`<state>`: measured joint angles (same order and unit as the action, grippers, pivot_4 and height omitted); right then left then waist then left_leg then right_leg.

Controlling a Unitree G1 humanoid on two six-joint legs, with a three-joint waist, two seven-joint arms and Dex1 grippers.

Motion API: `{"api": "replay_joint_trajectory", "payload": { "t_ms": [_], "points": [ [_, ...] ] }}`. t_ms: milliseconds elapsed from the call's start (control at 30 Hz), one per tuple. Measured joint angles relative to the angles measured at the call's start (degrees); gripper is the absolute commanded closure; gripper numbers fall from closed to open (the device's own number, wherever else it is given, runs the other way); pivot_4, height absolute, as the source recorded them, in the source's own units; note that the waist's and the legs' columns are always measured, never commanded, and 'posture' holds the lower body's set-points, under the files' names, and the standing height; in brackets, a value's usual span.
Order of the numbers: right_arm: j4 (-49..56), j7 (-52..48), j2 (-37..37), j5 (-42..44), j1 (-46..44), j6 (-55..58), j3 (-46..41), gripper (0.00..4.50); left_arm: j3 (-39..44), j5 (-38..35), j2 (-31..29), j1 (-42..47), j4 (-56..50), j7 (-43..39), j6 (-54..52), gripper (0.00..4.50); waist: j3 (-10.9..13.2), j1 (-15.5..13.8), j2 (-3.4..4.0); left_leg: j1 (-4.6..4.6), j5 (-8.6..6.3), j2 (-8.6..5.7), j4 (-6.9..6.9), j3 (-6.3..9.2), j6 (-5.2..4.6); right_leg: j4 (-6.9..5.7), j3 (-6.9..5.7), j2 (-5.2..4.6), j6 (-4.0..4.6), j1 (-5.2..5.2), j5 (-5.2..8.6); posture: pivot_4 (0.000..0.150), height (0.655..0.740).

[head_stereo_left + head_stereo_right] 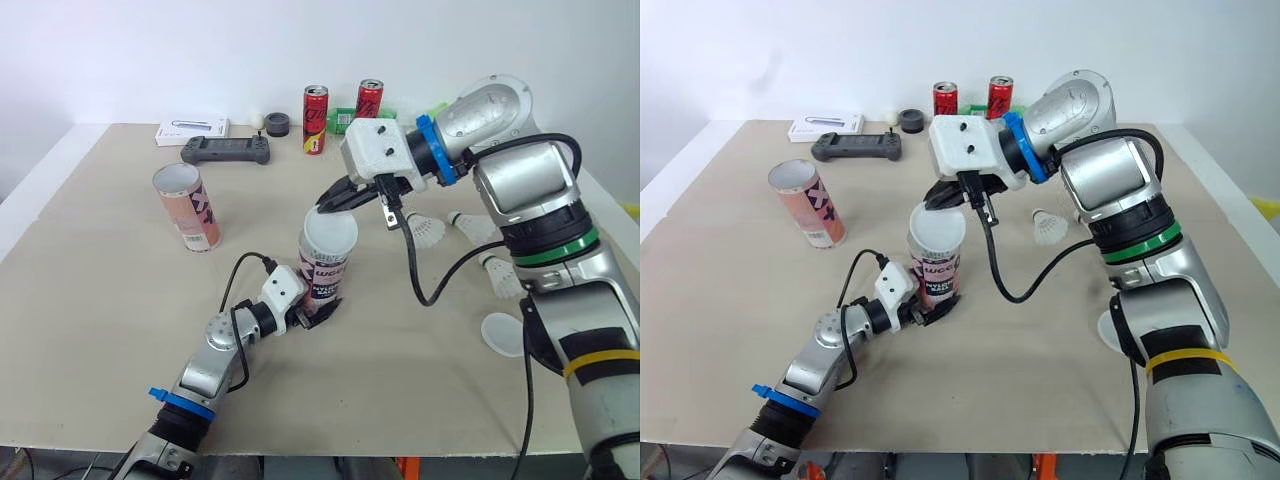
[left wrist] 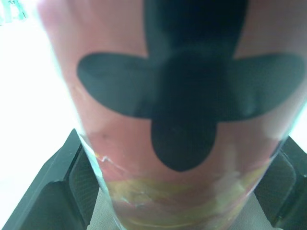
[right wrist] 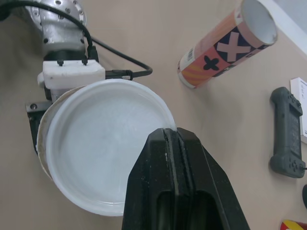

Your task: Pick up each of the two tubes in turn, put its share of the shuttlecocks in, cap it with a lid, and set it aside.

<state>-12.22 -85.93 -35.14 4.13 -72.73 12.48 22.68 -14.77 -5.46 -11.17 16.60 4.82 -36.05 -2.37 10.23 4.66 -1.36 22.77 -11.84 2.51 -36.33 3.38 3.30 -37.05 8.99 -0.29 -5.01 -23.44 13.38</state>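
- At mid-tabletop (image 1: 90,300), the left pincer (image 1: 318,312) clamps tube 1 (image 1: 326,272) at its base; the right pincer (image 1: 328,202) touches a lid (image 3: 103,143) on its mouth, so capping looks nearly done.
- Tube 2 (image 1: 187,207) stands open, well apart; 3 shuttlecocks (image 1: 428,230) and 1 spare lid (image 1: 502,334) wait.

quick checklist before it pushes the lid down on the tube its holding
1. Left gripper clamped on the tube near its base: ok.
2. Tube standing upright: ok.
3. Right gripper touching the lid at its rim: ok.
4. Lid centred on the tube's mouth: not ok; in the right wrist view the tube's rim peeks out past the lid on one side.
5. Tube's share of shuttlecocks inside: cannot tell, the lid covers the mouth; three lie loose nearby.
6. Second tube well apart from the press: ok.
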Motion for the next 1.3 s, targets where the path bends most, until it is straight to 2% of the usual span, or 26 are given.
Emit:
{"api": "replay_joint_trajectory", "payload": {
  "t_ms": [967,1300],
  "points": [
    [0.9,-1.3,2.5,-3.3,0.2,-1.9,2.1,4.45,-0.1,0.5,0.6,-0.5,-0.7,0.9,-0.5,0.52,0.0,0.0,0.0,-0.01,0.0,0.0,0.0,0.0,0.0,0.0,0.0,0.0,0.02,-0.01,0.01,0.15,0.74],
    [-2.8,-1.4,3.3,-4.6,-2.3,-3.8,2.1,4.45,-0.1,0.5,0.7,-0.7,-0.9,1.0,-0.6,0.52,0.0,0.0,0.0,0.0,-0.01,0.0,0.03,0.0,0.01,0.0,0.0,0.0,0.05,-0.03,0.03,0.15,0.74]
  ]
}}
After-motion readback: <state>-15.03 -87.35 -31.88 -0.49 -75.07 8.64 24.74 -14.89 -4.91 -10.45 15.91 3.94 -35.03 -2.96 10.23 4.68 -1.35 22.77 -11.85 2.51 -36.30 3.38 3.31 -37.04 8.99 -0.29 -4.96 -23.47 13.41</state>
